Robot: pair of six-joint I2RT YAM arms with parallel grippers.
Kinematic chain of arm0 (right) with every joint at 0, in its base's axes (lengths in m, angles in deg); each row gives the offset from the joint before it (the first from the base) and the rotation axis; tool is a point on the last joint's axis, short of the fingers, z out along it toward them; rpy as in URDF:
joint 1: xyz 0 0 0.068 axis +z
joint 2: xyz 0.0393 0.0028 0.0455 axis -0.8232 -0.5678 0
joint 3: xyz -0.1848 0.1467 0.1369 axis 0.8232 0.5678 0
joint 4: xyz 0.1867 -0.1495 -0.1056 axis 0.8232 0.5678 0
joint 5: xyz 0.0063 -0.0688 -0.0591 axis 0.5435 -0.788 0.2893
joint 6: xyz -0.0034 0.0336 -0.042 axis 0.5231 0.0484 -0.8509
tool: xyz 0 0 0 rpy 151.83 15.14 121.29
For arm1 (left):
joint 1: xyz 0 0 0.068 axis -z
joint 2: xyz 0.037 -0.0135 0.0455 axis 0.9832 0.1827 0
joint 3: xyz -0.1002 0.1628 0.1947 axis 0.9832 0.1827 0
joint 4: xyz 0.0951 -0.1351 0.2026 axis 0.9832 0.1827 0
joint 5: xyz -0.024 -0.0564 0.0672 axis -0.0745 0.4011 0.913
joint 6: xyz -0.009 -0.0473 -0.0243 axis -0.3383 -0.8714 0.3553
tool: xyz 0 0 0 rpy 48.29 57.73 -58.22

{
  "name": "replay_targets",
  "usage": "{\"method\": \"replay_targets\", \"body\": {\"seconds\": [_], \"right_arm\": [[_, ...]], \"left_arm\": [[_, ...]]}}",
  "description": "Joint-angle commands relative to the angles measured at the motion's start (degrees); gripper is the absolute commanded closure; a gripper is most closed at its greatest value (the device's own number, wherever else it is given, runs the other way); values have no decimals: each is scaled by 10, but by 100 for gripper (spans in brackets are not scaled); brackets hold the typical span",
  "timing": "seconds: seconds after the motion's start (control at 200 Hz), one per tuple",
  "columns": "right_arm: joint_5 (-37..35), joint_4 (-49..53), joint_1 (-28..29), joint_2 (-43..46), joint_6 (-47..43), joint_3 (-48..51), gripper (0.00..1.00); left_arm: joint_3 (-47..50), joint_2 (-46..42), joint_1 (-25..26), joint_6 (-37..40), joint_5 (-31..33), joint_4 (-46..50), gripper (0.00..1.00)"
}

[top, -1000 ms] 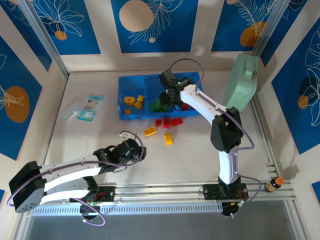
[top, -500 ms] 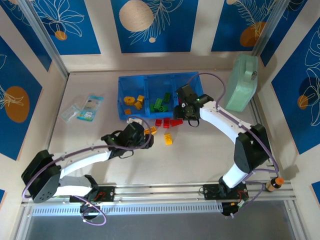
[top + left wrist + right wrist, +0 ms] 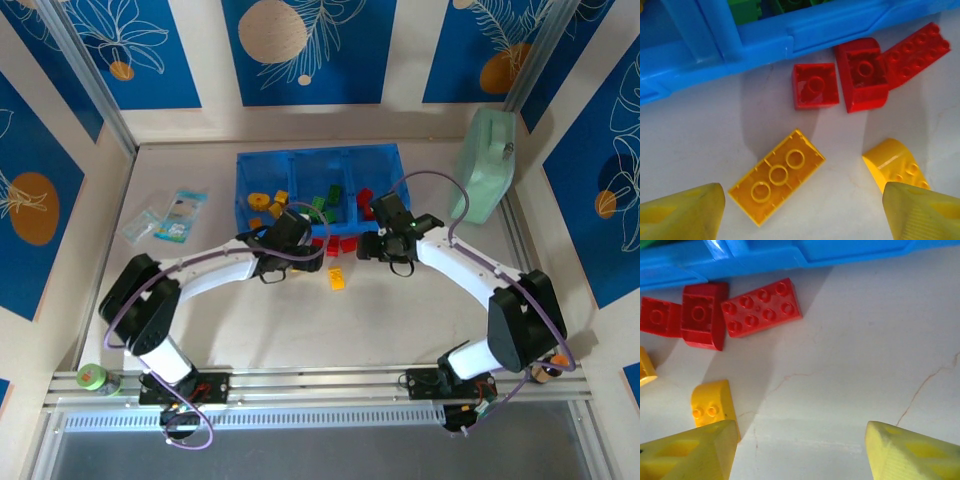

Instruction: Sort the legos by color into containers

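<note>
- Cream walls with blue leaf-print panels on three sides; below them a pale, faintly cracked tabletop (image 3: 300, 330).
- At 12 o'clock on the tabletop, a translucent blue plastic tray (image 3: 250, 170) split by dividers into three square compartments in a row. Yellow and orange bricks (image 3: 266, 205) in the 9 o'clock compartment, green bricks (image 3: 322, 206) in the middle one, red bricks (image 3: 364, 195) in the 3 o'clock one.
- Just outside the tray's near wall, at its 6 o'clock, a loose cluster of unsorted bricks on the tabletop.
- In that cluster, a small red square brick (image 3: 815, 92) lying hollow side up. Just beside it a red sloped brick (image 3: 862, 75), and close against that a long red eight-stud brick (image 3: 912, 50).
- Nearer the arms, a yellow flat brick (image 3: 776, 176), hollow side up with three rings showing, at 7 o'clock of the small red square brick. A rounded yellow brick (image 3: 895, 165) apart from it at 3 o'clock.
- Left tool (image 3: 802, 192) spread wide and gripping nothing, hanging over the yellow flat brick. One of its yellow fingers (image 3: 685, 215) near that brick's corner, the other just beside the rounded yellow brick.
- Right tool (image 3: 800, 440) likewise spread wide, with bare tabletop between its fingers. In the right wrist view, the red bricks at 11 o'clock and the rounded yellow brick just beside one finger.
- Pale green bag (image 3: 485, 165) upright against the wall at 2 o'clock.
- Clear plastic packets with blue print (image 3: 170, 218) flat on the tabletop at 9 o'clock, apart from the tray.
</note>
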Motion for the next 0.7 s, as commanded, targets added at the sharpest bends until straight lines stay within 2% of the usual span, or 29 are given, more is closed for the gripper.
{"method": "replay_targets", "body": {"seconds": [0.0, 0.46, 0.695], "right_arm": [[21, -15, -9, 26, 11, 26, 31], [46, -44, -31, 66, 22, 102, 28], [49, -52, -32, 69, 28, 117, 29]], "left_arm": [[-38, 37, -9, 43, -17, 34, 18], [-99, 139, -20, 83, -23, 59, 21], [-67, 138, -10, 60, -32, 48, 27]]}}
